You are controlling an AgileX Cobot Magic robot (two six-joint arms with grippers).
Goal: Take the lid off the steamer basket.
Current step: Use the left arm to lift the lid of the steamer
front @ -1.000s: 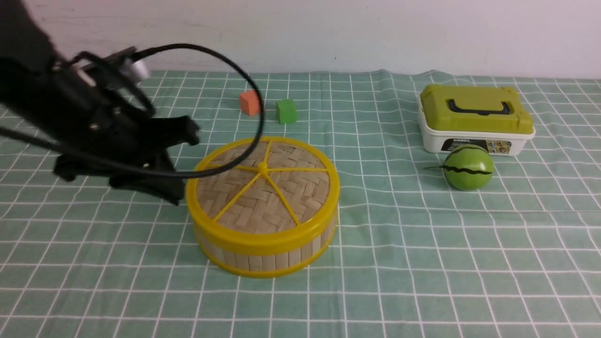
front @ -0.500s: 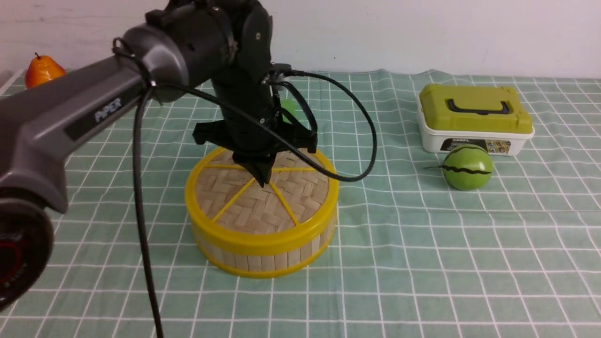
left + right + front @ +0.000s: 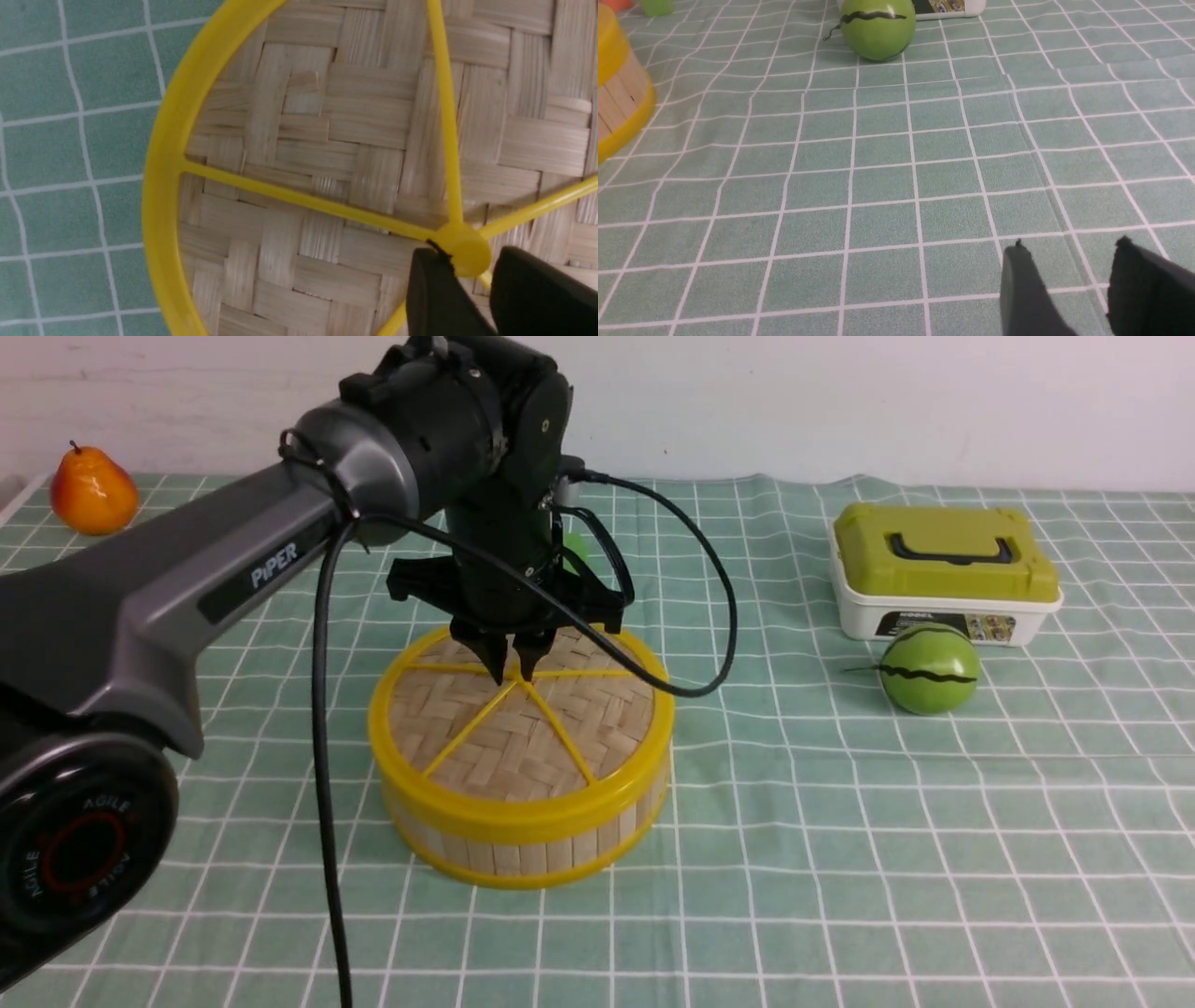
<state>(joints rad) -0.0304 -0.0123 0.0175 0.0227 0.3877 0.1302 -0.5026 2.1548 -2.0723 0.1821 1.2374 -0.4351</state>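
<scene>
Green cloth with white grid lines covers the bench [image 3: 794,859]. Above it, the left gripper [image 3: 509,663] has its fingers parted around the small yellow centre knob [image 3: 467,252]; whether they press on it I cannot tell. The right gripper [image 3: 1064,289] stands apart over the cloth. The woven lid [image 3: 504,737] sits on the steamer basket [image 3: 532,854]. Farther out are a striped green ball [image 3: 931,669], a green-lidded white box [image 3: 948,579] and an orange-red pear [image 3: 93,492].
</scene>
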